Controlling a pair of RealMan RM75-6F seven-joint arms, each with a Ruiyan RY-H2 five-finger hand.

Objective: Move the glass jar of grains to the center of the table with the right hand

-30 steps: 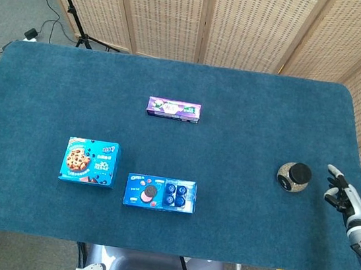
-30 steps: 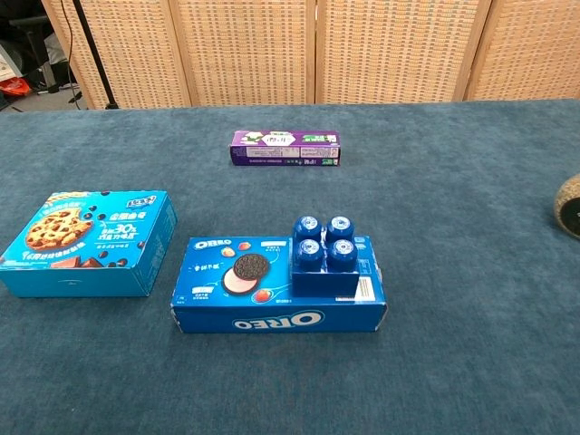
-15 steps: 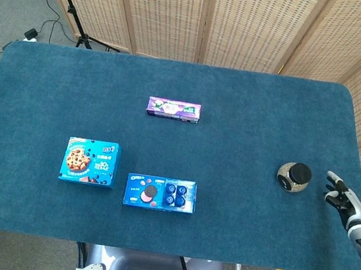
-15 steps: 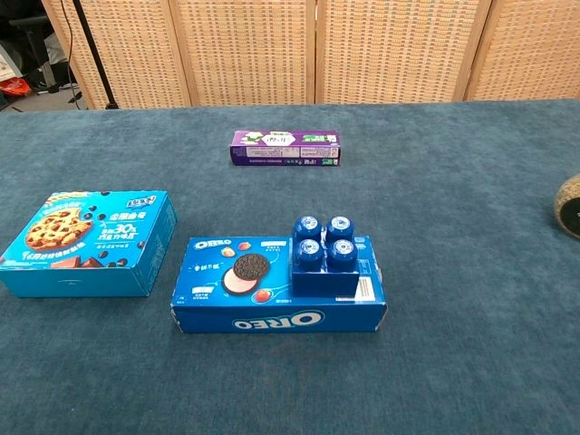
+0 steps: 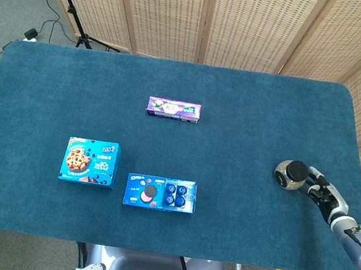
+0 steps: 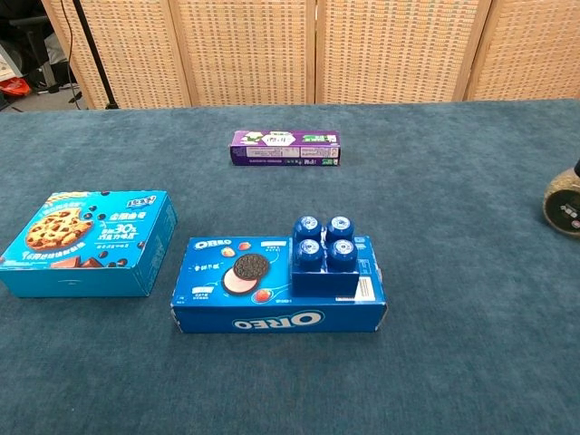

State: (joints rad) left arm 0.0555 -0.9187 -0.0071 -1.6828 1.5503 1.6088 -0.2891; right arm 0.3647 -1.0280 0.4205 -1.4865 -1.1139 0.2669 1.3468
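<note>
Table [image 5: 250,111]: blue cloth top, woven screens behind. Jar [image 5: 289,175]: round glass body filled with grains, dark lid, standing at about three o'clock from the table's middle, near the right edge; in the chest view only its left part shows at the right border [image 6: 564,204]. Right hand [image 5: 319,191]: reaching in from the lower right corner, its fingers [image 5: 310,179] against the jar's right side; whether they grip the jar or merely touch it cannot be told from the head view, and the chest view does not show the hand. Left hand: only a fingertip of it seen, at the left edge of the head view. Purple box [image 5: 174,109]: long and flat, lying at about twelve o'clock from the middle, well apart from the jar. Cookie box [image 5: 88,161]: light blue, chocolate-chip biscuit printed on the lid, at about eight o'clock. Sandwich-biscuit box [image 5: 159,193]: dark blue, just right of the cookie box at about seven o'clock, with four small blue cups [image 6: 324,237] showing in its right half.
</note>
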